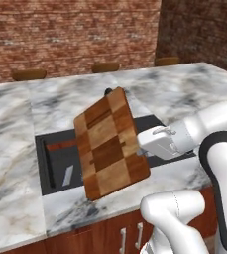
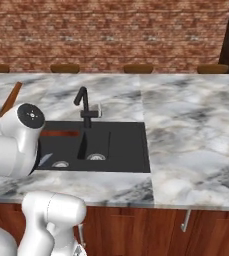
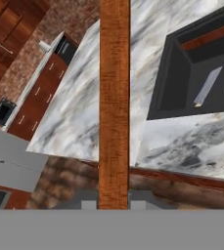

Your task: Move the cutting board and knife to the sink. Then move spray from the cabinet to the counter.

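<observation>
Above the sink (image 1: pixel 53 171), the gripper (image 1: pixel 143 145) is clamped on the board (image 1: pixel 110 142) by one edge, tilted; that thin hold could slip, dropping it onto the knife (image 1: pixel 68 175) below.

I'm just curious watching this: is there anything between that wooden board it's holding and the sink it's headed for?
Nothing visible blocks it. The claw holds the cutting board tilted in the air above the sink; a knife lies inside.
</observation>
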